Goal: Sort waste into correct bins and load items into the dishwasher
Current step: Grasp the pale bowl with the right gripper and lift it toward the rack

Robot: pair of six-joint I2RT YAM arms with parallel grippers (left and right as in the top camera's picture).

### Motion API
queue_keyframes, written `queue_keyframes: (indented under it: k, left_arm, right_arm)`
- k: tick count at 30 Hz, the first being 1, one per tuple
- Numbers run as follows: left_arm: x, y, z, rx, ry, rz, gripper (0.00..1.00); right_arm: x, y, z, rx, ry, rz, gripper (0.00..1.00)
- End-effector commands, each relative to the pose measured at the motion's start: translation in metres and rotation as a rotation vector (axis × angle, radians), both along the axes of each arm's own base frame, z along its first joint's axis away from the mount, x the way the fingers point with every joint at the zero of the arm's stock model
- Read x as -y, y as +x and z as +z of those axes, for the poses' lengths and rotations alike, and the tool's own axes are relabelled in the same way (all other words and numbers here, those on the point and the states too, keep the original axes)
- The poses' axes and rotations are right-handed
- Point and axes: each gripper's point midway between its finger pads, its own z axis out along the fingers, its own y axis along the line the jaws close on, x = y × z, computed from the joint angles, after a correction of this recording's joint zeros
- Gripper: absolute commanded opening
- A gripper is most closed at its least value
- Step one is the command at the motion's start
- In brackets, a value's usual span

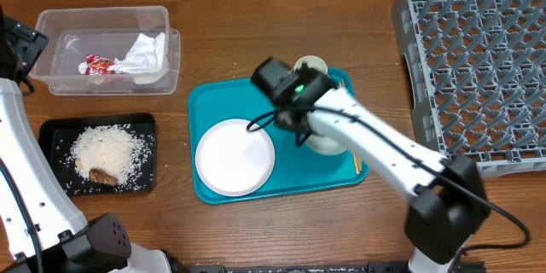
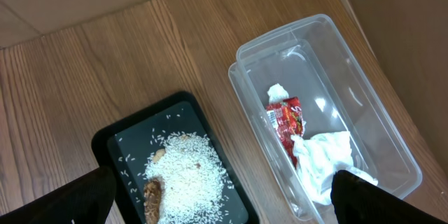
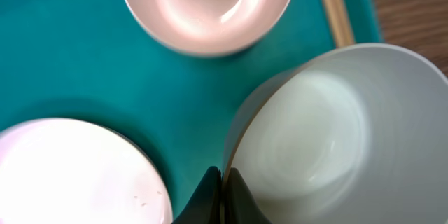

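Right hand (image 3: 221, 185) clamped on the white bowl (image 3: 329, 133), both fingertips pressed together over the thin rim on the side facing the centre of the teal tray (image 1: 209, 102); whether the bowl has left the tray floor cannot be told. Left hand (image 2: 222, 182) empty, fingers wide apart, hanging well left of the teal tray

Waste, judged sorted: crumpled napkin (image 1: 147, 51) and red-and-white wrapper (image 1: 96, 66) lie in the clear tub (image 1: 107, 13), beyond the teal tray's upper-left corner; rice (image 1: 107, 149) and brown scrap (image 1: 102, 175) lie in the black tray (image 1: 55, 128), left of the teal tray. No loose waste shows on the teal tray or on the surface (image 1: 281, 239) around it

Loading, judged barely begun: the dish rack (image 1: 478, 60), right of the teal tray, shows no dish among its pegs. On the teal tray: plate (image 1: 235, 158) at its left half, pale bowl (image 3: 206, 3) at its upper edge, chopsticks (image 3: 332, 7) along its right edge, white bowl at its right half

Bowl: plain glazed white, deep, with a wide round mouth, upright, empty and clean inside; the smooth thin wall is likely slippery in a rim pinch
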Motion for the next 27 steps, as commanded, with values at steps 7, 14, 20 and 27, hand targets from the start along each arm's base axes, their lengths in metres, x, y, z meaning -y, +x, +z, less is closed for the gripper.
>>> queue_keyframes:
  k: [7, 14, 20, 27]
  left_arm:
    - [-0.002, 0.000, 0.001, 0.006, 0.002, 0.019, 1.00]
    - [-0.002, 0.000, 0.001, 0.006, 0.002, 0.019, 1.00]
    - [-0.002, 0.000, 0.001, 0.006, 0.002, 0.019, 1.00]
    - [-0.002, 0.000, 0.001, 0.006, 0.002, 0.019, 1.00]
  right_arm:
    - [0.125, 0.068, 0.158, 0.368, 0.110, -0.036, 0.04]
    - [0.266, 0.096, 0.170, 0.439, 0.290, -0.137, 0.04]
    - [0.396, 0.094, 0.169, 0.571, 0.431, -0.354, 0.04]
    - [0.499, 0.084, 0.173, 0.803, 0.627, -0.368, 0.04]
